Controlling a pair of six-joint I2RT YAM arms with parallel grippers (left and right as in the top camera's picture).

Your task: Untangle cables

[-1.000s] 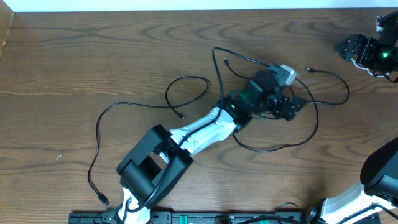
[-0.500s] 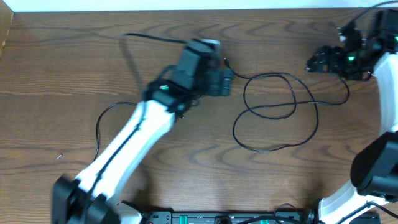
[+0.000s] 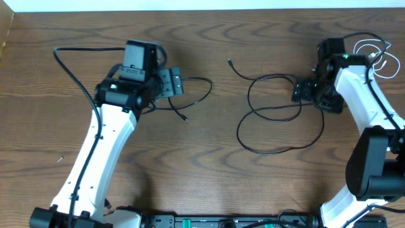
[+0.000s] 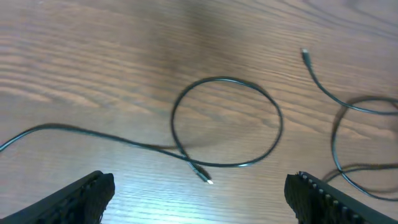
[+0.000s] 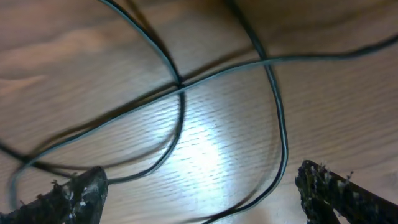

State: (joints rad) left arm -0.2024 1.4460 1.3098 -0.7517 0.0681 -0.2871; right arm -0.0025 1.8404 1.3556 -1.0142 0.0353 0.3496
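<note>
Wooden table (image 3: pixel 31 126) bears loosely looped black cable (image 4: pixel 224 78).

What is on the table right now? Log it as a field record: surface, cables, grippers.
surface: wooden table
left black cable: one loop crossing itself near its plug end, flat on the wood
middle black cable: several overlapping loops, apart from the left one
white cable: loose coil beside the right arm
left gripper: open, holding nothing, above the left loop
right gripper: open, holding nothing, above crossing strands of the middle cable
</note>
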